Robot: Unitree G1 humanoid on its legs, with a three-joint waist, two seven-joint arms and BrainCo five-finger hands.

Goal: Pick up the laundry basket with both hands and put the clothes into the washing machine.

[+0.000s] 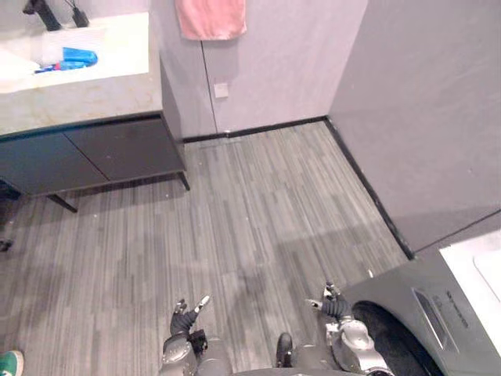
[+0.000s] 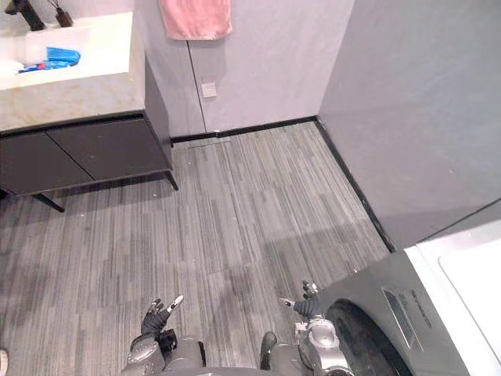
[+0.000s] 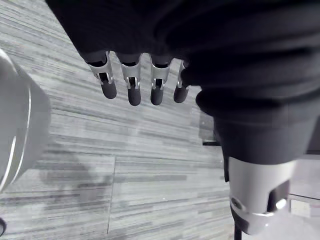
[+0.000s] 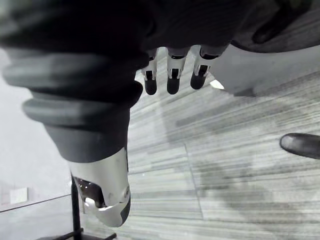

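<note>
- Facing bare floor (image 1: 258,219); no basket or clothes to see, so their heading and long axis can't be told.
- Washing machine (image 1: 427,313) sits lower right of frame, door side angled toward frame centre.
- Left hand (image 1: 186,317) and right hand (image 1: 335,304) low at bottom edge, fingers relaxed, slightly apart, holding nothing.
- Step unclear: fits both before pickup and after loading.

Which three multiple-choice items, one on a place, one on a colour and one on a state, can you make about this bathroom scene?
1. Where is the washing machine?
A. at the robot's right
B. under the counter
C. at the far wall

2. What colour is the towel on the wall?
A. blue
B. pink
C. white

3. How are the left hand and the right hand?
A. both open, holding nothing
B. both shut on a basket
C. one shut on cloth

Key: 1 A, it stands at the lower right. 2 B, pink cloth hangs there. 3 A, the fingers hang straight over bare floor.
</note>
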